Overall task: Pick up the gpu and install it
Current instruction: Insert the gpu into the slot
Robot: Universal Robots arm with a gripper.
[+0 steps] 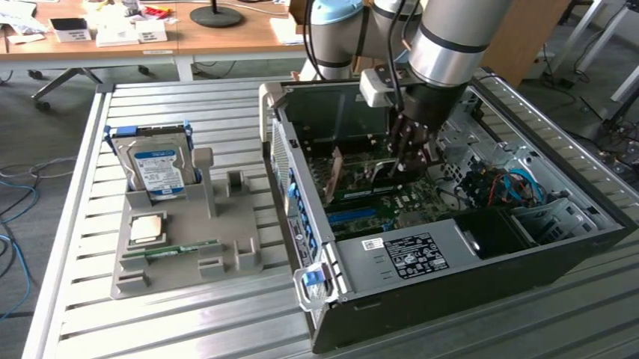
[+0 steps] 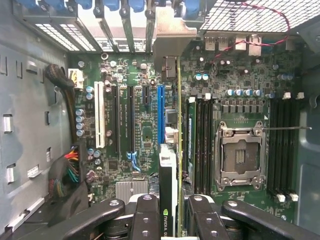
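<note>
The gpu [image 2: 169, 172] is seen edge-on in the wrist view: a thin green board with a dark face and a silver end bracket [image 2: 172, 37]. It stands upright over the motherboard, right beside the long blue slot [image 2: 160, 112]. My gripper [image 2: 172, 220] is shut on the card's near end, one black finger on each face. In the exterior view the gripper [image 1: 405, 161] reaches down into the open computer case [image 1: 299, 194], with the gpu [image 1: 364, 173] below it, just over the board.
A CPU socket [image 2: 241, 155] and memory slots [image 2: 202, 140] lie close beside the card, with cable bundles [image 2: 67, 175] on the other side. Outside the case, a grey fixture [image 1: 239, 250] holds a hard drive [image 1: 158, 168], a CPU chip [image 1: 147, 228] and a RAM stick [image 1: 185, 248].
</note>
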